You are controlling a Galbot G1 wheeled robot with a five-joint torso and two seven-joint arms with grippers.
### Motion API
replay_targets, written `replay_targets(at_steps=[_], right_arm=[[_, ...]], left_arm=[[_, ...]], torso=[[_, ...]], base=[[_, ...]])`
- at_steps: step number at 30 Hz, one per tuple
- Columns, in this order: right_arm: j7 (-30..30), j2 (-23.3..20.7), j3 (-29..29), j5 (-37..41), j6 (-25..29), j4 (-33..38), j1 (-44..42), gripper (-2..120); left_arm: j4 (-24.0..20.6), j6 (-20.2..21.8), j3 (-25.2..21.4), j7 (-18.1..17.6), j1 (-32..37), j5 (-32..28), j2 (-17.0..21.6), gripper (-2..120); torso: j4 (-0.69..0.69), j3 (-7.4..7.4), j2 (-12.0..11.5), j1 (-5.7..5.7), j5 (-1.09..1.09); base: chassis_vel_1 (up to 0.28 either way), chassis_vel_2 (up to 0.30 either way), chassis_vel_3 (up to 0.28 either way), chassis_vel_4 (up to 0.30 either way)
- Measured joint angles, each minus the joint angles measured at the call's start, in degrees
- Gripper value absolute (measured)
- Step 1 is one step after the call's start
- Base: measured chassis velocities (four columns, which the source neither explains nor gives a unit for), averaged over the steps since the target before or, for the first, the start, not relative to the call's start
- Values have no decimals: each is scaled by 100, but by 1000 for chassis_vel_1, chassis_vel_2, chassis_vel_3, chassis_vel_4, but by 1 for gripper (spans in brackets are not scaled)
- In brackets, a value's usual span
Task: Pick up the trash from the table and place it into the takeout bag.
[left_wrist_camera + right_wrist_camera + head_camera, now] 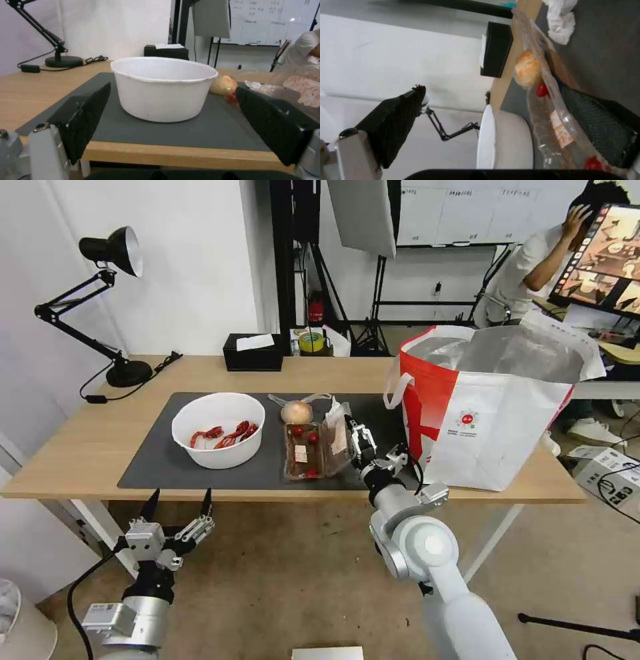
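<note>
The right tool [353,437], released, straddles the tilted clear tray [337,437] edge; the bag [493,427] stands just to its right.

The left tool [177,500], also released, waits in front of the worktop [80,447] edge.

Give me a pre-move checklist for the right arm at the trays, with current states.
1. Right gripper at the clear plastic trays: ok, it is over the mat at their bag-side edge.
2. Fingers open: ok, one finger lies against a tray, the other stands well apart.
3. Tray actually between the fingers: ok, its edge is inside the open jaw.
4. Takeout bag ready: ok, upright on the table, mouth open, beside the gripper.
5. Neighbours: not ok, the bagged tan ball touches the trays; the white bowl stands apart.
6. Left gripper clear: ok, open, in front of the table edge facing the bowl.
</note>
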Motion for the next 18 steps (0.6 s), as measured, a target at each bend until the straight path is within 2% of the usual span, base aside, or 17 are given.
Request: replay_targets(at_steps=[7,9,11,18], right_arm=[[377,-37,-133,214,-367,-14,349,100],[723,-52,-245,396,-790,-61,639,100],[995,-55,-351,480,-975,-167,864,100],[1525,-100,-511,631,-1152,-374,1177,100]], left_arm=[[8,0,-11,2,-7,-2,28,100],[-7,0,-43,2,14,-5,60,100],[-20,-1,-57,2,30,-6,62,100],[-22,-1,-59,1,31,-7,49,100]], torso=[[0,0,0,0,-1],[0,0,0,0,-1],[1,0,0,0,-1],[1,0,0,0,0]], base=[[0,0,0,0],[0,0,0,0],[0,0,0,0],[0,0,0,0]])
